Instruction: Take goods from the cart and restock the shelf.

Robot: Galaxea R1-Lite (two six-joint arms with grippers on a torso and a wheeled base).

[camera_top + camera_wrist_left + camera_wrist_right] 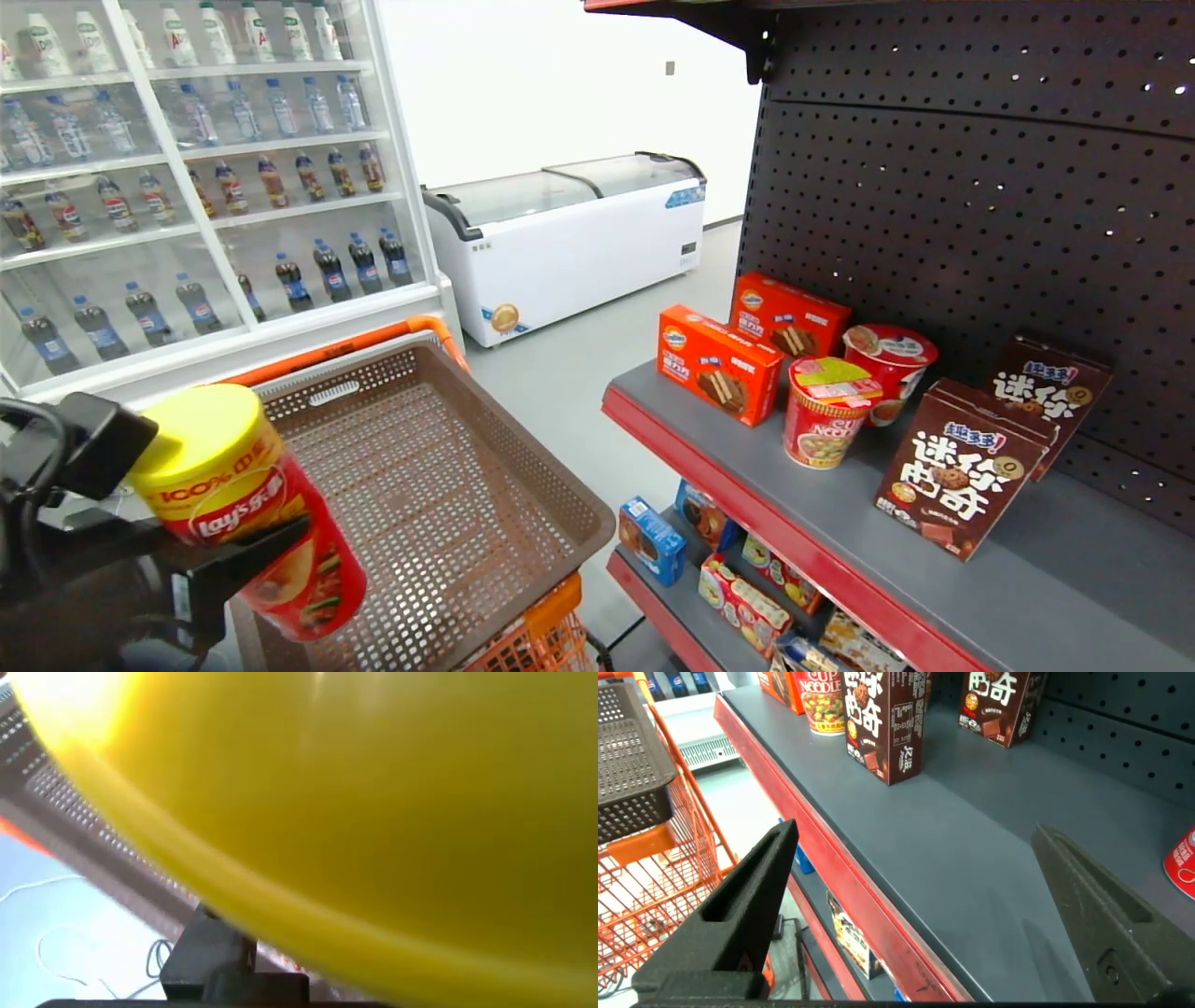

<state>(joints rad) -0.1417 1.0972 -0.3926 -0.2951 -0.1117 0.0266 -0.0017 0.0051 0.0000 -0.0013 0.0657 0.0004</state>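
My left gripper (182, 499) is shut on a red chips canister (252, 504) with a yellow lid, held tilted over the near left corner of the brown cart basket (439, 467). That yellow lid (374, 793) sits right against the left wrist camera, with one black finger (210, 957) below it. To the right, the grey shelf board (766, 504) carries two orange boxes (717, 362), two cup noodles (826, 411) and two brown cookie boxes (957, 476). My right gripper (915, 835) hangs open over a bare stretch of the shelf (971, 877), holding nothing.
A black pegboard (980, 168) backs the shelf. The lower shelf (738, 588) holds several snack packs. The orange cart frame (654, 859) stands close to the shelf's red edge. A drinks fridge (187, 187) and chest freezer (569, 238) stand behind. A red item (1181, 863) rests on the shelf.
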